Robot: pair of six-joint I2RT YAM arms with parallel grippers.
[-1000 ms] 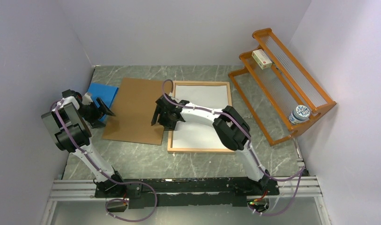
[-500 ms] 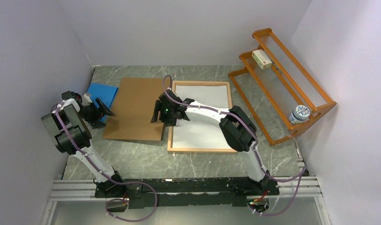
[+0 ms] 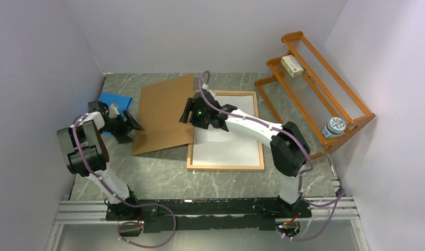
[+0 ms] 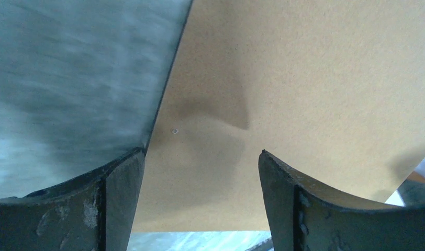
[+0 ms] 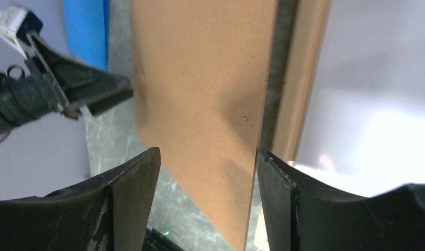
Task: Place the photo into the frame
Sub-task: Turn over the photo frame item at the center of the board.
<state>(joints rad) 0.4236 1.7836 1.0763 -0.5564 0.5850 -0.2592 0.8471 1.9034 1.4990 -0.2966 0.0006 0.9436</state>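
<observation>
The frame (image 3: 225,168), with a narrow light-orange border, lies flat right of centre. A white sheet (image 3: 228,128) fills it, the photo's plain back up; its print side is hidden. The brown hardboard panel (image 3: 163,112) sits skewed left of the frame, between my two grippers. My left gripper (image 3: 133,127) is open at the panel's near left edge; the left wrist view (image 4: 201,152) shows the panel (image 4: 304,78) ahead of its spread jaws. My right gripper (image 3: 188,112) is open at the panel's right edge; in the right wrist view (image 5: 208,150) the panel (image 5: 200,78) runs between the jaws, beside the frame border (image 5: 299,78).
A blue sheet (image 3: 115,102) lies at the far left, partly behind the left arm. An orange slatted rack (image 3: 315,89) stands at the right with a small box (image 3: 292,66) and a can (image 3: 334,127) on it. Walls close in on three sides.
The brown panel has swung, its far corner now toward the back wall. The right gripper moved up and right along the frame's left side. The left gripper moved right to the panel's edge.
</observation>
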